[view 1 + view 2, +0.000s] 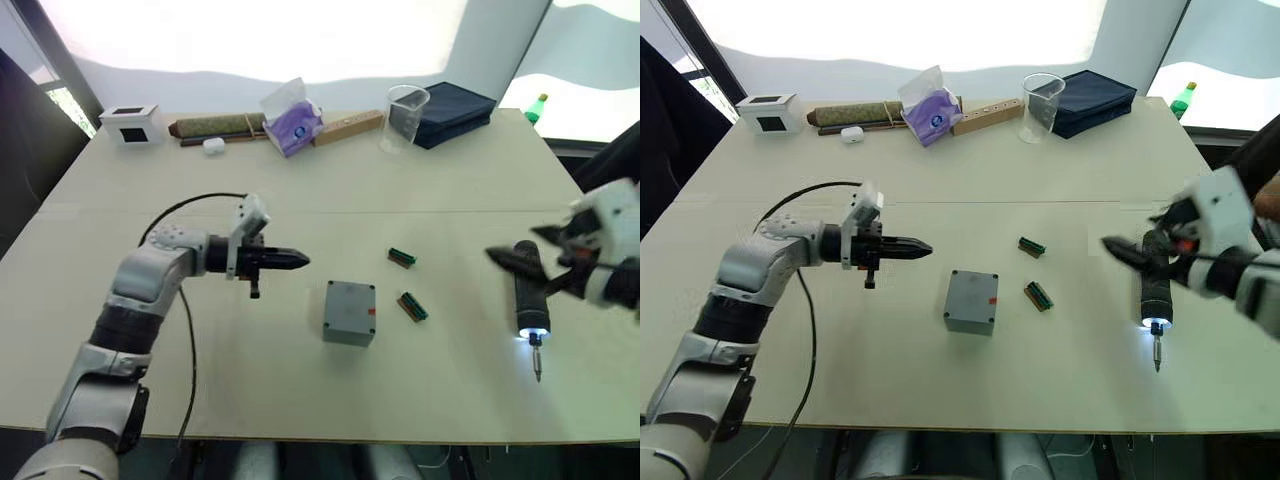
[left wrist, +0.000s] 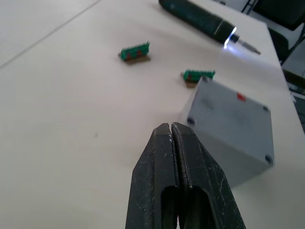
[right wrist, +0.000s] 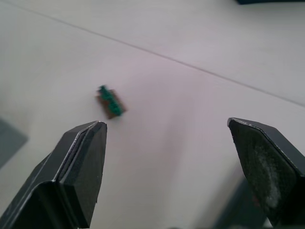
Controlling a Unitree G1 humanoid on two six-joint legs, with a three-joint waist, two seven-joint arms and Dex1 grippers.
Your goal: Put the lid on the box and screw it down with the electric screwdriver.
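Observation:
The grey box (image 1: 349, 313) stands in the middle of the table with a red mark on its right side. The lid (image 2: 232, 110), a flat grey cover with holes at its corners, appears to lie on top of it. My left gripper (image 1: 303, 262) is shut and empty, pointing at the box from a short way to its left. The black electric screwdriver (image 1: 527, 298) lies on the table to the right with its tip light (image 1: 533, 335) on. Just over its rear end, my right gripper (image 1: 515, 250) hovers with its fingers (image 3: 83, 157) wide open.
Two small green connector blocks (image 1: 402, 257) (image 1: 412, 307) lie between the box and the screwdriver. Along the far edge are a white cube (image 1: 130, 123), a brown roll (image 1: 215, 126), a purple packet (image 1: 292, 125), a wooden stick (image 1: 348, 127), a clear cup (image 1: 405, 118) and a dark blue case (image 1: 455, 112).

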